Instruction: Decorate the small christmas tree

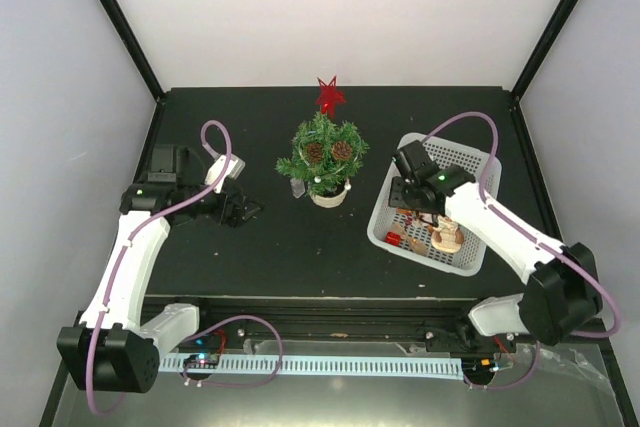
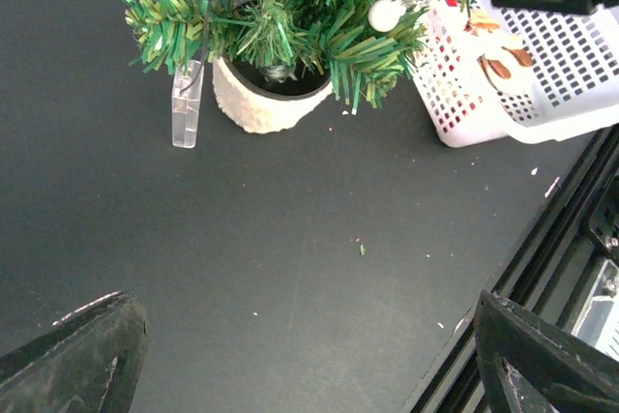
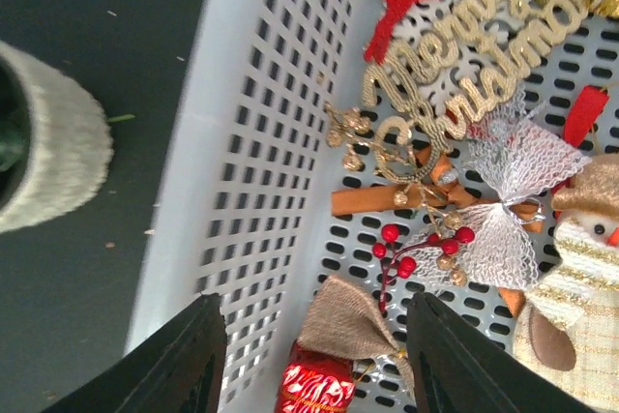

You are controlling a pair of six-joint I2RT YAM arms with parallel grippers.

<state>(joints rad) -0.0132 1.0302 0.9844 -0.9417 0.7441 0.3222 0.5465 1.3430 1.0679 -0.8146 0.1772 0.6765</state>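
Note:
The small christmas tree (image 1: 322, 152) stands mid-table in a cream pot (image 1: 328, 196), with a red star (image 1: 330, 95) on top and two pine cones in its branches. The left wrist view shows its lower branches (image 2: 290, 7) and pot (image 2: 266, 103). My left gripper (image 1: 245, 209) hangs open left of the tree, with only bare table between its fingers (image 2: 77, 360). My right gripper (image 1: 404, 196) is open above the white basket (image 1: 480, 162), over a burlap bow (image 3: 353, 321) and a red foil ornament (image 3: 314, 389), with nothing in its grip.
The basket (image 3: 261, 142) also holds a gold "Merry Christmas" sign (image 3: 464, 55), red berries (image 3: 416, 249), a white mesh bow (image 3: 503, 200) and a snowman (image 3: 580, 278). A clear plastic piece (image 2: 186, 103) on a wire hangs beside the pot. The table's front rail (image 2: 561, 239) runs along the near edge.

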